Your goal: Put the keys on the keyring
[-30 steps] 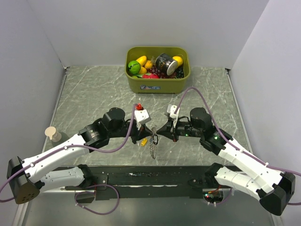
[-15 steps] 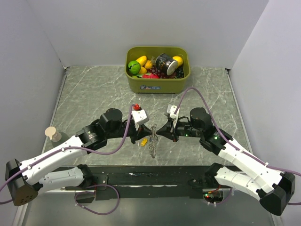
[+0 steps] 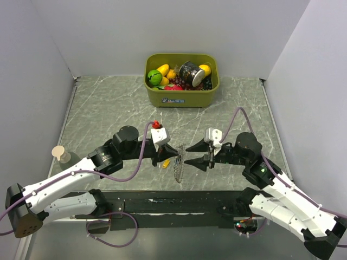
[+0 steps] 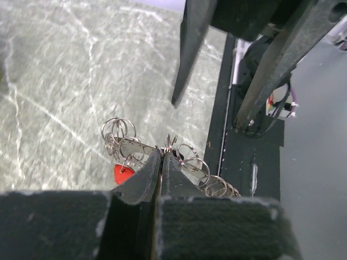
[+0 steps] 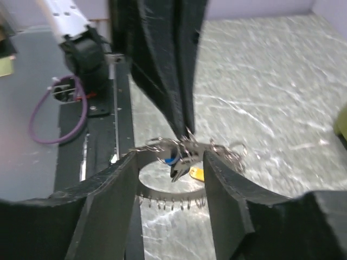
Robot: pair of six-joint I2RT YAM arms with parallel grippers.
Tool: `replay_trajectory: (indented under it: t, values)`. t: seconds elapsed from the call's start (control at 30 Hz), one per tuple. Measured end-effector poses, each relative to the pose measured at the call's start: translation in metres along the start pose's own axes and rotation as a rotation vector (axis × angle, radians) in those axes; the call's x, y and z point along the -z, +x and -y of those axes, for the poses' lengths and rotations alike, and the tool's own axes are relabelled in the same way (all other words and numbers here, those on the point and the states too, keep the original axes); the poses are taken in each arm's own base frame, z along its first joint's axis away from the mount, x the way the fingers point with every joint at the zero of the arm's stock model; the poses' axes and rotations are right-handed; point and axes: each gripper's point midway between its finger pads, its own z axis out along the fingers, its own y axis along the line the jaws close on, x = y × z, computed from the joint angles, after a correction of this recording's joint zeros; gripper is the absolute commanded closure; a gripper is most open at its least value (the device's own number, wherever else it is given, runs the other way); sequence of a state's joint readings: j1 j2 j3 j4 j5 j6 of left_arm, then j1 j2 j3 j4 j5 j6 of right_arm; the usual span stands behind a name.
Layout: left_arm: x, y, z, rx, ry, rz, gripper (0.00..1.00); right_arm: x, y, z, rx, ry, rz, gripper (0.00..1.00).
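1. Where the two arms meet, near the front middle of the grey marble counter [image 3: 108,108], the left end effector [image 3: 174,148] is closed tight on the big grey-silver metal keyring with a coiled rim [image 3: 177,167].
2. Its two black fingers [image 4: 146,173] are pressed together and pinch the wire loops of the keyring.
3. From above, the keyring looks like a thin line that runs from those fingers toward the front edge of the counter. I cannot tell if it touches the counter.
4. Of the small keys with coloured plastic heads, only the blue key is close to the keyring; a yellow key [image 3: 166,162] and a red key [image 4: 123,174] lie on the counter.
5. The blue key is too small and tangled to tell if it is on the keyring.
6. The right end effector [image 3: 191,157] is open and holds nothing. Its fingers stand wide apart, just beside the keyring, and point at the left end effector.
7. An olive-green plastic bin [image 3: 181,97] sits at the back of the counter. It holds toy fruit [image 3: 154,77] and a dark round tin [image 3: 190,71].
8. A small pale wooden piece [image 3: 60,154] stands at the left edge of the counter.
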State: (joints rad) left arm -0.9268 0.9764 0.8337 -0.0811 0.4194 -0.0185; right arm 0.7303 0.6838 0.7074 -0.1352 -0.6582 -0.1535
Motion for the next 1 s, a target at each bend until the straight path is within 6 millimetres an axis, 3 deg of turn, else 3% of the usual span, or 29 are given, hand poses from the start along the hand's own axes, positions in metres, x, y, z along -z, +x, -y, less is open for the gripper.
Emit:
replay_trajectory:
  t: [0.17,0.43,1.0]
  values:
    - [0.0,-0.007,0.007,-0.019,0.043,0.041,0.99,-0.004,-0.005,-0.011,0.003,-0.085,0.013,0.56]
    - [0.001,-0.013,0.012,-0.033,0.069,0.068,0.99,-0.01,0.001,-0.011,-0.025,-0.11,-0.008,0.65]
    - [0.001,-0.018,0.017,-0.069,0.101,0.087,0.99,-0.004,-0.013,-0.003,-0.002,-0.035,0.035,0.53]
